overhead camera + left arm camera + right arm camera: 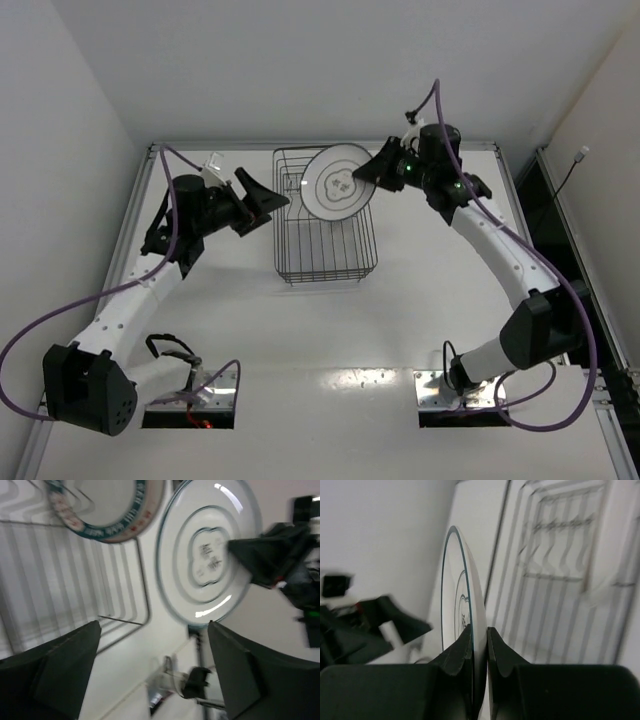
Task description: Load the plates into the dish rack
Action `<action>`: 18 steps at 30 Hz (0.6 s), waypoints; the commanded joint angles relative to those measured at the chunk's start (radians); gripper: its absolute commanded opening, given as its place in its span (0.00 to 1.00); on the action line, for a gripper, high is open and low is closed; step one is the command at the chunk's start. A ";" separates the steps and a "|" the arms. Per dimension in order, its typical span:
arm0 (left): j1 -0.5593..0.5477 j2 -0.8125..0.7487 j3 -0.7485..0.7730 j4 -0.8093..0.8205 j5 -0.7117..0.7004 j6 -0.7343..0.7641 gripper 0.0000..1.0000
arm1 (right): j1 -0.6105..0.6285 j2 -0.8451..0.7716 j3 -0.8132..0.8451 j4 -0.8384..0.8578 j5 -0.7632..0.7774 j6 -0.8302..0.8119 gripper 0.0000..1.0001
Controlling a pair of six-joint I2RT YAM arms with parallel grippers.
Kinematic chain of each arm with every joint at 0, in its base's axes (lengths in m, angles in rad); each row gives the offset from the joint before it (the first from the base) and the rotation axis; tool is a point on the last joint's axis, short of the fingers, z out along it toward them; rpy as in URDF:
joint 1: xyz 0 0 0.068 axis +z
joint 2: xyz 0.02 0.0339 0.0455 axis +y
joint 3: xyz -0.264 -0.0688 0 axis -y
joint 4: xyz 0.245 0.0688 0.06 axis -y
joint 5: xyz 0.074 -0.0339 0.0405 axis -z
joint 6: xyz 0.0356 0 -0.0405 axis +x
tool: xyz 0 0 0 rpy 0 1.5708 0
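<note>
While the left gripper gapes empty just left of the dish rack, the right gripper clamps the ringed plate by its rim. That plate is held tilted, face up, over the rack's far end, near the lettered-rim plate.

White table, pale walls around it; thin black cable with white plug at right wall.

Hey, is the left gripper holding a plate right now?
No, the left gripper is open with nothing between its fingers; the ringed plate is pinched by the right gripper.
</note>
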 commanded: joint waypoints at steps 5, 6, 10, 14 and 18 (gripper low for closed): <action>0.053 -0.008 0.190 -0.489 -0.277 0.344 0.91 | 0.154 0.163 0.529 -0.416 0.718 -0.307 0.00; 0.053 -0.019 0.204 -0.522 -0.292 0.368 0.91 | 0.171 0.193 0.563 -0.432 0.761 -0.326 0.00; 0.064 -0.037 0.215 -0.588 -0.376 0.411 0.91 | 0.256 0.342 0.706 -0.467 0.979 -0.407 0.00; 0.073 -0.048 0.215 -0.618 -0.442 0.448 0.91 | 0.314 0.506 0.887 -0.550 1.146 -0.445 0.00; 0.082 -0.048 0.215 -0.642 -0.464 0.483 0.91 | 0.332 0.586 0.912 -0.546 1.180 -0.470 0.00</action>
